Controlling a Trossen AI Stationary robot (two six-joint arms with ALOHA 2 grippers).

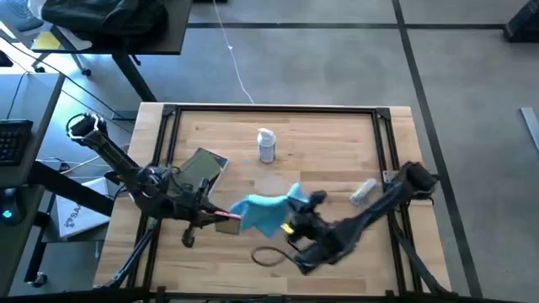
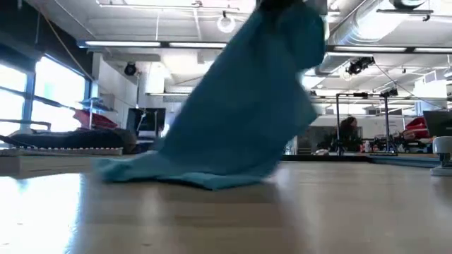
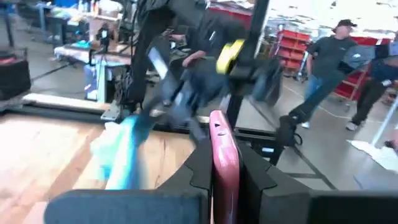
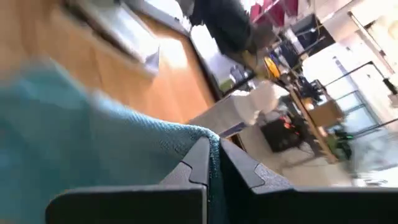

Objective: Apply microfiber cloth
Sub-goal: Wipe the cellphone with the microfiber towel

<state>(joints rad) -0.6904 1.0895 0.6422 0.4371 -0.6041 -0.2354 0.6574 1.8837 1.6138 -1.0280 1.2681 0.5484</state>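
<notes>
Microfiber cloth (image 1: 263,210) pinched in right tool (image 1: 294,199), trailing on table (image 1: 337,151).

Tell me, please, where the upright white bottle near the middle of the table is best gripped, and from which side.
Grip the upright white bottle around its body, below the narrower cap, with the fingers coming in level from the side. It stands alone on the table with bare wood around it. The right arm's side is probably easier, since the olive pouch lies toward the left arm.

Both end effectors (image 1: 221,215) (image 1: 295,202) clamped
</notes>
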